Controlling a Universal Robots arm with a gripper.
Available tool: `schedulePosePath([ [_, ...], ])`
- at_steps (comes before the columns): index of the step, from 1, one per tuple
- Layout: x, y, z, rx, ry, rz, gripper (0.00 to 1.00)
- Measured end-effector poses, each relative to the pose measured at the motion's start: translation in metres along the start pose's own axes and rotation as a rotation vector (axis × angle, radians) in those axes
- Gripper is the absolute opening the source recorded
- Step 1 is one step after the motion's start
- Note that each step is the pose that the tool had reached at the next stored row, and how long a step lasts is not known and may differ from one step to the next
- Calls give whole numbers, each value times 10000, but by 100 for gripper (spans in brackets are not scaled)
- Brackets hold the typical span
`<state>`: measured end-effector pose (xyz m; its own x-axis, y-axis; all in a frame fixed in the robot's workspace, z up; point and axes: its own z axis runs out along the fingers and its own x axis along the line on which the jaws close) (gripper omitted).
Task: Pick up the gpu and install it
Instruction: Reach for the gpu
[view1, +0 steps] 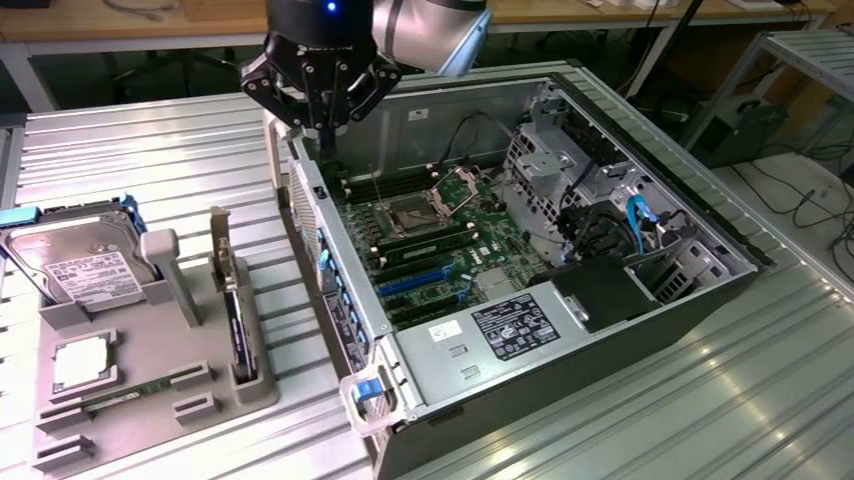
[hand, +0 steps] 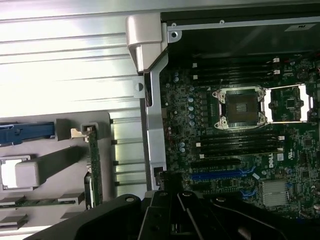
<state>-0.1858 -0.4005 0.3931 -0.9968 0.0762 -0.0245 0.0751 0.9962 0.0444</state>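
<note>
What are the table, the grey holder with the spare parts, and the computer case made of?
The table looks like bare metal, probably aluminium: ribbed, silvery, with bright glare. The holder seems matte grey plastic, perhaps printed: dull, no shine. The computer case is sheet metal, likely steel: thin folded silvery walls with punched holes.

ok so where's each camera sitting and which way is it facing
Exterior view: off the arm and raised, looking down at an angle on the open computer case and the parts tray; the arm and gripper show above the case.
Wrist view: on the wrist, looking straight down past the gripper onto the motherboard.
Shared: the CPU socket, and the gpu standing on edge in the tray.
</note>
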Motion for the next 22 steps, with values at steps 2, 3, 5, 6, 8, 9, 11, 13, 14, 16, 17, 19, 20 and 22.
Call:
schedulePosePath([
  [2,12,-1,-1,0,1,0,11],
  [3,22,-2,-1,1,1,0,11],
  [5,38,-4,-1,1,1,0,11],
  [6,44,-4,-1,0,1,0,11],
  [8,69,-8,-2,0,1,0,11],
  [9,75,-9,-2,1,1,0,11],
  [11,89,-11,-2,0,1,0,11],
  [13,101,-12,-3,0,1,0,11],
  [14,106,-13,-3,0,1,0,11],
  [16,118,-14,-3,0,1,0,11],
  [17,125,-15,-3,1,2,0,11],
  [19,137,-16,-4,1,2,0,11],
  [20,142,-17,-4,1,2,0,11],
  [22,154,-19,-4,1,2,0,11],
])
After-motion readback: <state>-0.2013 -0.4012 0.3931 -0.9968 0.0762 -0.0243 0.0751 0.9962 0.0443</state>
